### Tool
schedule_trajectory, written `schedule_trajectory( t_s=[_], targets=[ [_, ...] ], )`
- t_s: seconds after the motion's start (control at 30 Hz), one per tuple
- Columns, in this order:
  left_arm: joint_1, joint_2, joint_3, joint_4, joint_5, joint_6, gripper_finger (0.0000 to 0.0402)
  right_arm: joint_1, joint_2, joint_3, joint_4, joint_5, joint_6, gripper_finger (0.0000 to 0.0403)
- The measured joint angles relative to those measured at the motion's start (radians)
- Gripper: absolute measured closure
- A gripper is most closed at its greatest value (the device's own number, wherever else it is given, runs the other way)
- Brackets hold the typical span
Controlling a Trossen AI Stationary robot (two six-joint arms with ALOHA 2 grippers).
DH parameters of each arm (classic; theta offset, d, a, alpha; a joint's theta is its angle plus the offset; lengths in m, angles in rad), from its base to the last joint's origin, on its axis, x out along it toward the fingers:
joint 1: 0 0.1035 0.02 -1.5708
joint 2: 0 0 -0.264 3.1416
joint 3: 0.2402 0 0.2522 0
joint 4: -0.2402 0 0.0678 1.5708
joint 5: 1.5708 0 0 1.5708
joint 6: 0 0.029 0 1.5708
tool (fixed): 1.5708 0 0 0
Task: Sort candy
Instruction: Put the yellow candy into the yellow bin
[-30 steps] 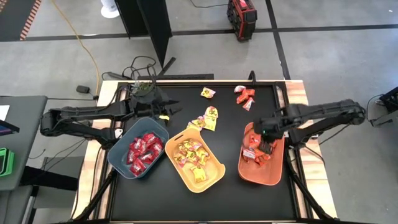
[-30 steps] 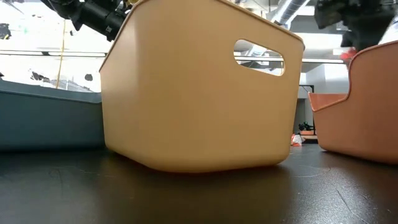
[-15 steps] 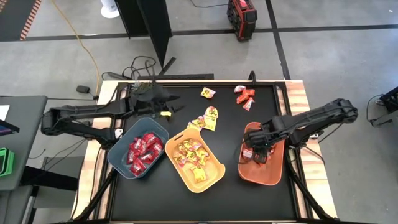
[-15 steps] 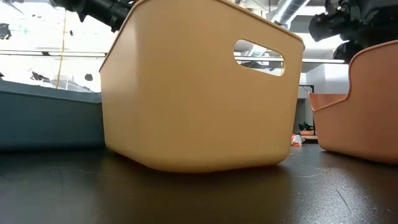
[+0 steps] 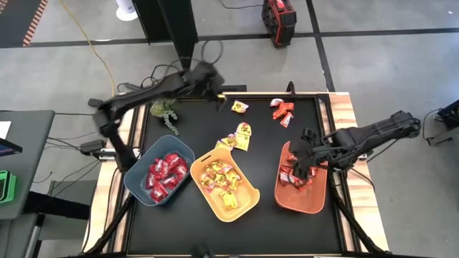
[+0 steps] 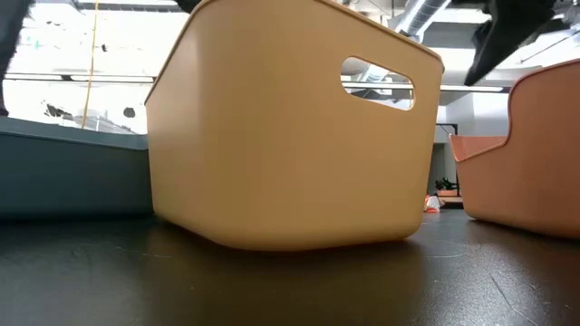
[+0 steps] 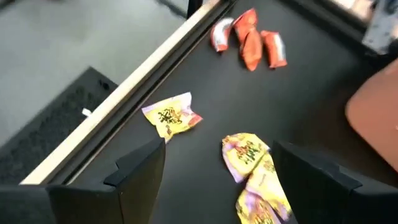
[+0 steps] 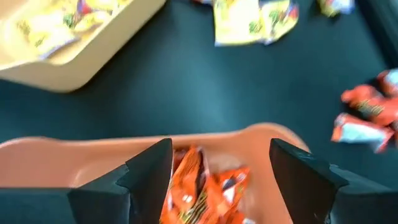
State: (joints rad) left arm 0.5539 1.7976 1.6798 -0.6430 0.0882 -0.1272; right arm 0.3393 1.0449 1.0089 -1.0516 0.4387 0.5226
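Candy is seen partly sorted into three plastic bins on a black surface point(image 5: 265, 143), with both end effectors open and empty.

From left to right: a blue-grey bin point(image 5: 138, 179) with rounded corners is filled with glossy deep red candy point(image 5: 165, 172); above it a small green sprig point(image 5: 164, 111) lies at the surface's edge, and the left end effector point(image 5: 215, 92) is held over the far edge with its fingers spread. A yellow bin point(image 5: 247, 204) holds crinkled yellow sweets point(image 5: 221, 179), more of which point(image 5: 240, 136) lie loose behind it. Orange-red sweets point(image 5: 282, 111) lie loose at the far side. The right end effector point(image 5: 305, 147), fingers apart, hangs over the orange bin point(image 5: 308, 204) of shiny orange-red wrappers point(image 5: 290, 179). No writing can be read.
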Motion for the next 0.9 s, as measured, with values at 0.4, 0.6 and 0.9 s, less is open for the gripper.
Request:
schedule_trajectory(
  t_s=[0.4, 0.6, 0.9],
  targets=[
    [0.056, 0.504, 0.582, -0.309, 0.062, -0.084, 0.0111, 0.047, 0.001, 0.001, 0.218, 0.319, -0.210, 0.0117],
    [0.054, 0.596, 0.657, -0.326, 0.047, -0.141, 0.0111, 0.047, 0.003, 0.001, 0.229, 0.323, -0.218, 0.0117],
    [0.046, 0.608, 0.634, -0.312, 0.001, -0.138, 0.0111, 0.047, 0.003, 0.001, 0.226, 0.323, -0.221, 0.0117]
  ],
)
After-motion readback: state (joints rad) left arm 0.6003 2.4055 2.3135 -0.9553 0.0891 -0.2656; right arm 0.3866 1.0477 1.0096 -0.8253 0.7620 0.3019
